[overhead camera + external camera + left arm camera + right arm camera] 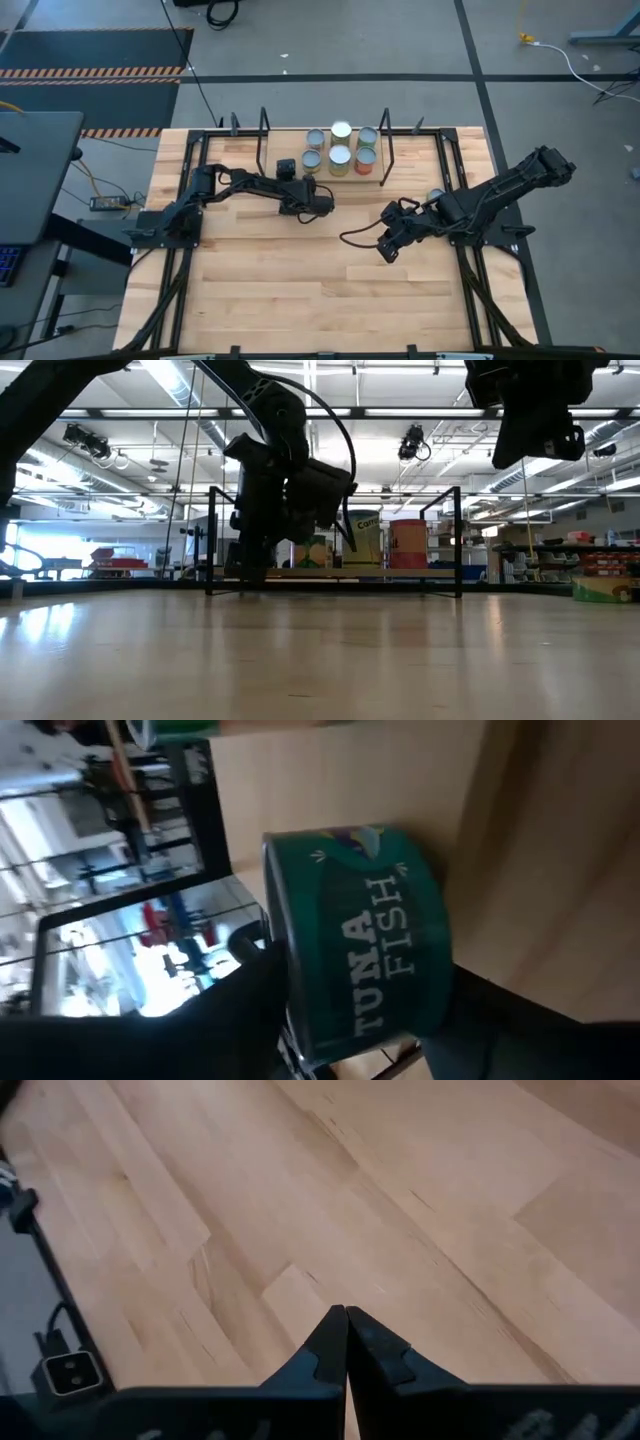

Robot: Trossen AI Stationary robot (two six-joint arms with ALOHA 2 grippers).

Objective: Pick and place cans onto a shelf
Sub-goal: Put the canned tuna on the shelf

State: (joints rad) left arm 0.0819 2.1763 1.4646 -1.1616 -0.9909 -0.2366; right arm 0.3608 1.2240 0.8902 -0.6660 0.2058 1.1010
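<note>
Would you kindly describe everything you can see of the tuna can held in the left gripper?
The tuna can is a short, squat tin with a dark green paper label reading "TUNA FISH" in pale letters and a silvery metal rim at its end. It sits clamped between the dark fingers of the left gripper, which close on its flat ends. In the high view the gripper hides it, over the front left part of the shelf where other cans stand. Its height above the tabletop is a few centimetres.

The can [355, 935] clamped in the left gripper [340, 1020] wears a dark green label with pale lettering. On the shelf [300, 152], cans [340, 150] show silver lids, yellowish, green and orange labels. The table [300, 290] is pale, streaked wood.
</note>
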